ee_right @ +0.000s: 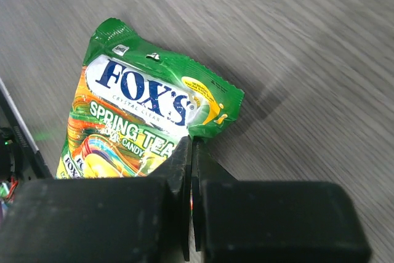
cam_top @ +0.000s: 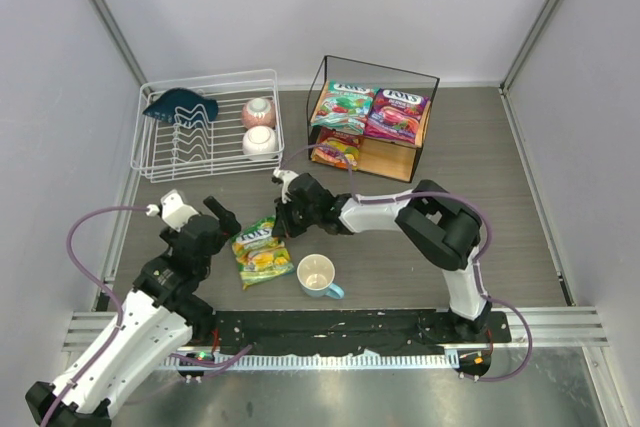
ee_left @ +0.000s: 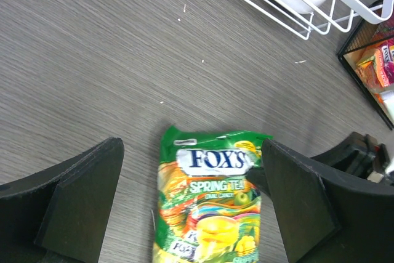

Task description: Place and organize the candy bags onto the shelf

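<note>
The yellow-green candy bag [cam_top: 262, 252] [ee_left: 209, 201] [ee_right: 135, 109] lies on the table in front of the arms. My right gripper [cam_top: 281, 226] [ee_right: 192, 143] is shut on its top right corner, which crumples between the fingers. To the bag's left, my left gripper [cam_top: 225, 219] [ee_left: 191, 147] hovers wide open, touching nothing. On the shelf [cam_top: 436, 78] at the back, the teal-green bag [cam_top: 343, 105] and the purple bag [cam_top: 397, 114] lie on the top board. The orange-red bag [cam_top: 338, 150] lies on the lower board.
A white wire dish rack [cam_top: 210, 162] at the back left holds two bowls [cam_top: 258, 112] and a dark blue item [cam_top: 180, 105]. A mug [cam_top: 318, 275] stands just right of the yellow-green bag, near the front edge.
</note>
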### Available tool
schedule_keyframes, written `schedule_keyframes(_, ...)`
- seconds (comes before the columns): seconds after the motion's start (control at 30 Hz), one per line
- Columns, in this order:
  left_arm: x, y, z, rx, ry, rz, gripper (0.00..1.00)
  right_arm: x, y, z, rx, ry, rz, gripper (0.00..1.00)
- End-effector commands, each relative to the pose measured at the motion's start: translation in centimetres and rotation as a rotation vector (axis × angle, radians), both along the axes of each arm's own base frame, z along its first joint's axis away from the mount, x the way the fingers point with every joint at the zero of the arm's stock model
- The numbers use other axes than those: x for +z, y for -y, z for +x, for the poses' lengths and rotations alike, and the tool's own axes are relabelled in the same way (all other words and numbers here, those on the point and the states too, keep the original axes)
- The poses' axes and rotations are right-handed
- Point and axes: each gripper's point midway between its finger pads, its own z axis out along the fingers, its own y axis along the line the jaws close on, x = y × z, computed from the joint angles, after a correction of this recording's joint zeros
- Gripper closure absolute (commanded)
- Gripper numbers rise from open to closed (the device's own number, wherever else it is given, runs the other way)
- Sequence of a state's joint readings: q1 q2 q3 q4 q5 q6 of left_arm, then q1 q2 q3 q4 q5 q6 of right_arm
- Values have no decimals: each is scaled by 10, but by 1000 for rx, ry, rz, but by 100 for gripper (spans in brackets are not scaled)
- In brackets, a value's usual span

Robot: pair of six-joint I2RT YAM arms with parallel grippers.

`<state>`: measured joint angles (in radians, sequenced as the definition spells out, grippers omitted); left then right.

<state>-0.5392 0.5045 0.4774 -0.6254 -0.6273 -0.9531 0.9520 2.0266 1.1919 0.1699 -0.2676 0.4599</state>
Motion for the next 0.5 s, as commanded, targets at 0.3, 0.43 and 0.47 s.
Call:
schedule_keyframes(0.3, 3, 31, 29, -140, 40, 23, 0, 31, 106, 66, -464, 141, -58, 99)
schedule_keyframes(0.43, -3, 47, 37, -215, 31, 31, 0, 35, 133, 74, -497, 153, -68, 99)
schedule_keyframes(0.47, -6, 50, 38, -232, 27, 31, 0, 37, 139, 72, -499, 158, -70, 99)
